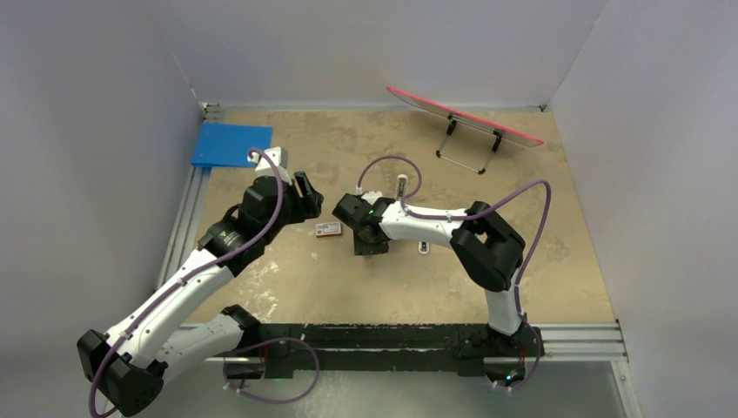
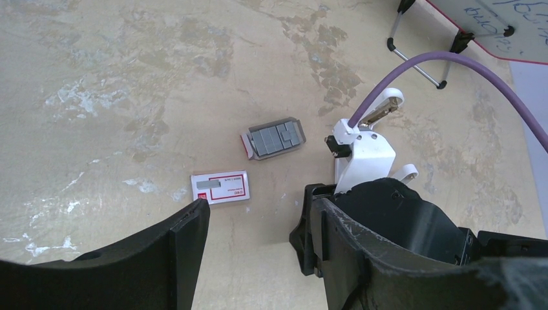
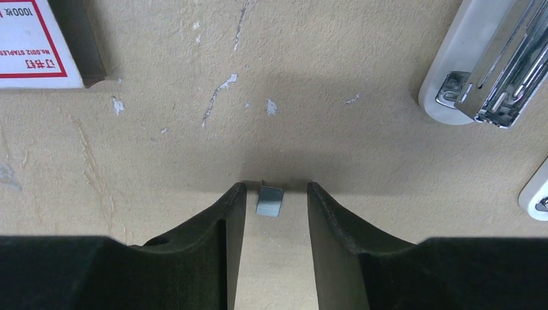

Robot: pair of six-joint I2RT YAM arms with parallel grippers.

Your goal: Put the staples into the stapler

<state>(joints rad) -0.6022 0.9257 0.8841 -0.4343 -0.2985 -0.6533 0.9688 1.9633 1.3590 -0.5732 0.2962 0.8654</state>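
Observation:
A short grey strip of staples (image 3: 270, 200) lies on the table between the fingertips of my right gripper (image 3: 276, 187), which is open, with a gap on each side of the strip. More staples (image 2: 276, 138) fill the box's open tray. The white stapler (image 3: 452, 71) lies swung open just beyond and to the right, its metal magazine exposed; it also shows as the stapler (image 1: 401, 185) from above. My left gripper (image 2: 255, 200) hangs open and empty above the table, near the red-and-white box lid (image 2: 220, 188).
A small white piece (image 3: 536, 194) sits at the right edge of the right wrist view. A blue pad (image 1: 231, 144) lies at the back left, and a red-rimmed board on a wire stand (image 1: 466, 117) at the back right. Walls enclose three sides.

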